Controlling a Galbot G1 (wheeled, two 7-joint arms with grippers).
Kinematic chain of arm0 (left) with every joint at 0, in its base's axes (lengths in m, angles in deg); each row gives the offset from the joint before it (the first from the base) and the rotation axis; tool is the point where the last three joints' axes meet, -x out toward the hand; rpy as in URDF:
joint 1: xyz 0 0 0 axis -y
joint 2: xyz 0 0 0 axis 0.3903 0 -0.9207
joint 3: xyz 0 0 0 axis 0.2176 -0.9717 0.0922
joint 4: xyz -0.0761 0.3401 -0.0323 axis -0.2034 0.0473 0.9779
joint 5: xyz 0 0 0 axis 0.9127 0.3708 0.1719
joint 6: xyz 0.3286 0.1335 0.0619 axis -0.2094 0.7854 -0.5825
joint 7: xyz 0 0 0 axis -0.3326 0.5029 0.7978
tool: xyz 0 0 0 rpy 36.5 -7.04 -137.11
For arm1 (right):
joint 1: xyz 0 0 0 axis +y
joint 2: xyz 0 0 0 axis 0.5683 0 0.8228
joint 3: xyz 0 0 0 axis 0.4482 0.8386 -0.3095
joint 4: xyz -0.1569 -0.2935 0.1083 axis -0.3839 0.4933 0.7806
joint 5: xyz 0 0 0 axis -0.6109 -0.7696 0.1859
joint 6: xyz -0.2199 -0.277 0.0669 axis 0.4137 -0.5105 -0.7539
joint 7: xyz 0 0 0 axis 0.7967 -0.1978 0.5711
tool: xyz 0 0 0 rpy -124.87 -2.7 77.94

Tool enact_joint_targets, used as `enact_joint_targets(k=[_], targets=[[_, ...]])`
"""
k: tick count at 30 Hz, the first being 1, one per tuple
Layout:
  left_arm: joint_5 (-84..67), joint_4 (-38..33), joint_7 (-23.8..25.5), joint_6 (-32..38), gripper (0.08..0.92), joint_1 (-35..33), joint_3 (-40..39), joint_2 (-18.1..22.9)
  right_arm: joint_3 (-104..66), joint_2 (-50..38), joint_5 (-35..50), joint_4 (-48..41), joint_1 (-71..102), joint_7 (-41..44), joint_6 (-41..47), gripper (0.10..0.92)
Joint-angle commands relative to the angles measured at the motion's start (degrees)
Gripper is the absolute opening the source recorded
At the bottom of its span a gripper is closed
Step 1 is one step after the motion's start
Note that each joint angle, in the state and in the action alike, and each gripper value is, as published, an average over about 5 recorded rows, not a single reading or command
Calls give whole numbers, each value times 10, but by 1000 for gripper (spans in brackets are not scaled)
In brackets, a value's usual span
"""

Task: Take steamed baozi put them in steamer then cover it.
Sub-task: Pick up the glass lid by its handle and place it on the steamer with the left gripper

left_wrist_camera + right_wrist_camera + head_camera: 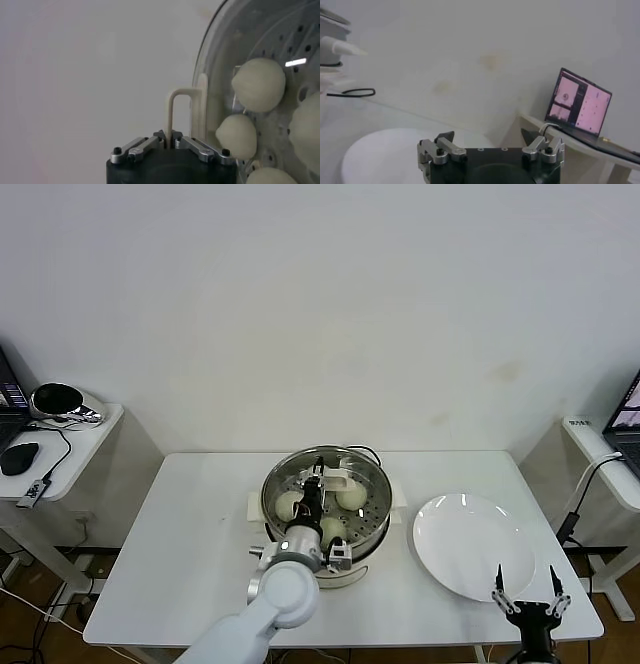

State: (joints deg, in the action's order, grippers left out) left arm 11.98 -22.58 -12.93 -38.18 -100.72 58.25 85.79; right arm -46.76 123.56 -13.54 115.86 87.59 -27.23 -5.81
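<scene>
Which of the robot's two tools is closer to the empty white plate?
The right tool: it hangs open at the white plate's near edge. The left tool is over the steamer, shut on the cover's handle.

White table [190,554] before a plain white wall [320,304].

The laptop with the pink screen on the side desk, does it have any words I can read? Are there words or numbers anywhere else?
No words or numbers can be read anywhere.
Open black laptop with pink screen: little marks on it, too small and blurred to read.
Small white tag on the side desk near the laptop: dark marks, too small to read.
Round shiny steel steamer, flat round white plate: no writing shows.
</scene>
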Motion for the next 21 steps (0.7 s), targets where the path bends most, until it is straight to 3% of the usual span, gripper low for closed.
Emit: enact_joint_targets(k=[1, 21], targets=[[5, 8, 0, 0, 145, 3, -2, 6, 1, 0, -1, 0, 0, 1, 0, 823], [-21, 13, -27, 1, 158, -5, 6, 10, 7, 0, -2, 1, 3, 3, 0, 823]])
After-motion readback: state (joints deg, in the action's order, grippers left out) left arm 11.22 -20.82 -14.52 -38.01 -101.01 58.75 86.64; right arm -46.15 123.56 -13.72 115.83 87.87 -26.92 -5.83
